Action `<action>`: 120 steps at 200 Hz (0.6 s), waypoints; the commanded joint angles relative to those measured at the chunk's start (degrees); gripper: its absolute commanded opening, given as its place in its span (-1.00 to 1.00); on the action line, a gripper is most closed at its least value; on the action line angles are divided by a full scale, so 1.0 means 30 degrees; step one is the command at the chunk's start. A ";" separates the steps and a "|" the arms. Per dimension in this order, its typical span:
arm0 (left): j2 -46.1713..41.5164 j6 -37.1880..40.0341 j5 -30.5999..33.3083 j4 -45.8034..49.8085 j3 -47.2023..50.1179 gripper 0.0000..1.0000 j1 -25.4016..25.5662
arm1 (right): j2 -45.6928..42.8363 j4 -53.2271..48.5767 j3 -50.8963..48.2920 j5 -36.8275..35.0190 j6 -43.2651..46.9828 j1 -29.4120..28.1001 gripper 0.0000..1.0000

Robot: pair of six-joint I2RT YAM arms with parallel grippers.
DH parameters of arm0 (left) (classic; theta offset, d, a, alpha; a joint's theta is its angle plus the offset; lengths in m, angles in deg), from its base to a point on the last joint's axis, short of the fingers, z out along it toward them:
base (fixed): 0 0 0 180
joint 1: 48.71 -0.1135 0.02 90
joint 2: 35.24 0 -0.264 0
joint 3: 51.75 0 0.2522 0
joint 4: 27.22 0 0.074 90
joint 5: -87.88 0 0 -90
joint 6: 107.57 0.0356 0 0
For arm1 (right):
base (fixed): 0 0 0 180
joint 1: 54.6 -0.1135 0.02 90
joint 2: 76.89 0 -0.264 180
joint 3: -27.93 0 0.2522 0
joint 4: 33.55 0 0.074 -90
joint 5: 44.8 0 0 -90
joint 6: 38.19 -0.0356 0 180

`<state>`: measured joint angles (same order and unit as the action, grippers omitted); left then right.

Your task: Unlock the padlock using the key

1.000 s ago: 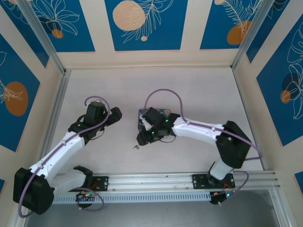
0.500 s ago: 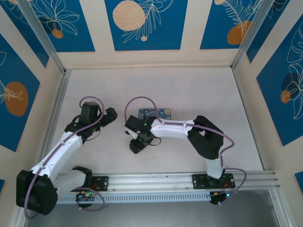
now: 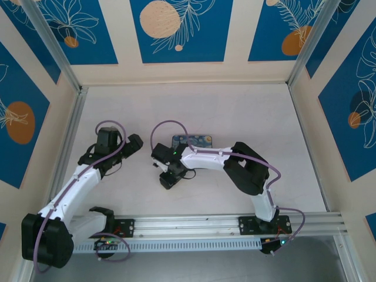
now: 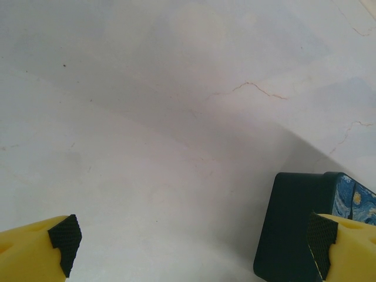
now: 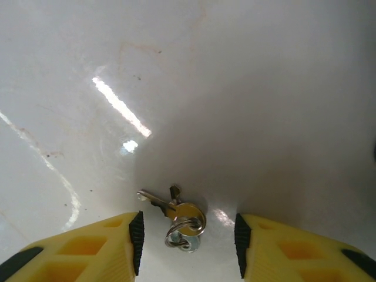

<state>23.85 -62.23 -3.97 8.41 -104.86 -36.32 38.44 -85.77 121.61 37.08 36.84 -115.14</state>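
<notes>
The key (image 5: pixel 176 212), a small brassy key on a ring with a second silvery piece, lies flat on the white table. My right gripper (image 5: pixel 188 244) stands open over it, with one yellow finger on each side and neither black pad touching it. From above, the right gripper (image 3: pixel 167 181) points down at the table in front of the painted box (image 3: pixel 198 140). My left gripper (image 3: pixel 138 143) is wide open over bare table, its fingers (image 4: pixel 64 244) far apart, with the box's dark side (image 4: pixel 291 229) by its right finger. The padlock is hidden.
Purple cables (image 3: pixel 170 126) loop above both wrists. The aluminium rail (image 3: pixel 194 224) runs along the near edge, and cream and blue walls close the table on three sides. Bare table lies behind the box and to the right.
My right arm swung left from the box and came down over the key, and its jaws have narrowed. The left arm drew back slightly to the left.
</notes>
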 commanded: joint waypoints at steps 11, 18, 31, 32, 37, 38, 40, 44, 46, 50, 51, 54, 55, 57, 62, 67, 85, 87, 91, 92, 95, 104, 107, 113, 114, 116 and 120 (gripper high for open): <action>0.0333 -0.0138 -0.0652 -0.0482 0.0285 1.00 -0.0347 | 0.0628 -0.0511 0.0327 -0.0223 0.0353 -0.0090 -0.21; 0.0386 -0.0155 -0.0699 -0.0520 0.0278 1.00 -0.0370 | 0.0641 -0.0555 0.0328 -0.0238 0.0329 -0.0147 -0.22; 0.0448 -0.0192 -0.0732 -0.0525 0.0282 1.00 -0.0402 | 0.0691 -0.0654 0.0284 -0.0467 0.0355 -0.0309 -0.22; 0.0469 -0.0196 -0.0732 -0.0523 0.0284 1.00 -0.0404 | 0.0680 -0.0670 0.0284 -0.0477 0.0371 -0.0320 -0.22; 0.0488 -0.0192 -0.0732 -0.0522 0.0259 1.00 -0.0399 | 0.0674 -0.0712 0.0256 -0.0601 0.0387 -0.0391 -0.22; 0.0474 -0.0181 -0.0732 -0.0522 0.0258 1.00 -0.0403 | 0.0686 -0.0714 0.0255 -0.0632 0.0387 -0.0405 -0.22; 0.0463 -0.0195 -0.0747 -0.0522 0.0249 1.00 -0.0406 | 0.0680 -0.0730 0.0240 -0.0691 0.0373 -0.0437 -0.22; 0.0432 -0.0199 -0.0733 -0.0522 0.0256 1.00 -0.0399 | 0.0682 -0.0744 0.0241 -0.0782 0.0386 -0.0500 -0.22; 0.0431 -0.0200 -0.0732 -0.0522 0.0256 1.00 -0.0405 | 0.0694 -0.0760 0.0229 -0.0831 0.0380 -0.0519 -0.22; 0.0430 -0.0223 -0.0734 -0.0524 0.0256 1.00 -0.0414 | 0.0725 -0.0779 0.0246 -0.0953 0.0341 -0.0600 -0.22; 0.0430 -0.0212 -0.0748 -0.0537 0.0256 1.00 -0.0410 | 0.0712 -0.0806 0.0235 -0.0984 0.0350 -0.0597 -0.22; 0.0430 -0.0249 -0.0734 -0.0527 0.0256 1.00 -0.0425 | 0.0725 -0.0808 0.0227 -0.1084 0.0331 -0.0653 -0.22; 0.0430 -0.0254 -0.0733 -0.0525 0.0256 1.00 -0.0431 | 0.0726 -0.0835 0.0226 -0.1137 0.0330 -0.0682 -0.22; 0.0423 -0.0242 -0.0754 -0.0537 0.0249 1.00 -0.0435 | 0.0727 -0.0870 0.0225 -0.1221 0.0329 -0.0726 -0.22; 0.0402 -0.0286 -0.0761 -0.0550 0.0249 1.00 -0.0431 | 0.0784 -0.0913 0.0261 -0.1404 0.0330 -0.0826 -0.22; 0.0412 -0.0288 -0.0761 -0.0555 0.0258 1.00 -0.0437 | 0.0814 -0.0971 0.0283 -0.1594 0.0333 -0.0929 -0.22; 0.0372 -0.0336 -0.0791 -0.0544 0.0256 1.00 -0.0457 | 0.1043 -0.1168 0.0406 -0.2236 0.0296 -0.1255 -0.22; 0.0379 -0.0365 -0.0791 -0.0520 0.0256 1.00 -0.0463 | 0.1099 -0.1188 0.0417 -0.2301 0.0269 -0.1301 -0.22; 0.0346 -0.0375 -0.0791 -0.0520 0.0256 1.00 -0.0450 | 0.1173 -0.1262 0.0433 -0.2470 0.0261 -0.1347 -0.22; 0.0359 -0.0390 -0.0791 -0.0521 0.0256 1.00 -0.0458 | 0.1185 -0.1282 0.0446 -0.2504 0.0266 -0.1380 -0.22; 0.0326 -0.0403 -0.0791 -0.0481 0.0256 1.00 -0.0464 | 0.1238 -0.1321 0.0487 -0.2581 0.0222 -0.1417 -0.22; 0.0277 -0.0404 -0.0791 -0.0434 0.0255 1.00 -0.0455 | 0.1381 -0.1414 0.0559 -0.2877 0.0186 -0.1557 -0.22; 0.0265 -0.0397 -0.0791 -0.0427 0.0256 1.00 -0.0442 | 0.1420 -0.1444 0.0571 -0.2968 0.0154 -0.1619 -0.22; 0.0234 -0.0433 -0.0776 -0.0396 0.0256 1.00 -0.0454 | 0.1510 -0.1458 0.0585 -0.3162 0.0110 -0.1704 -0.22; 0.0215 -0.0419 -0.0769 -0.0386 0.0256 1.00 -0.0460 | 0.1529 -0.1483 0.0610 -0.3187 0.0102 -0.1720 -0.22; 0.0208 -0.0438 -0.0778 -0.0363 0.0256 1.00 -0.0442 | 0.1558 -0.1501 0.0629 -0.3264 0.0096 -0.1732 -0.22; 0.0180 -0.0462 -0.0779 -0.0371 0.0256 1.00 -0.0456 | 0.1618 -0.1498 0.0619 -0.3361 0.0030 -0.1793 -0.23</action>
<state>24.99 -62.69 -5.19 8.00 -104.71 -36.85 39.78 -87.80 123.33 28.49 36.89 -118.81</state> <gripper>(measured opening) 0.999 0.390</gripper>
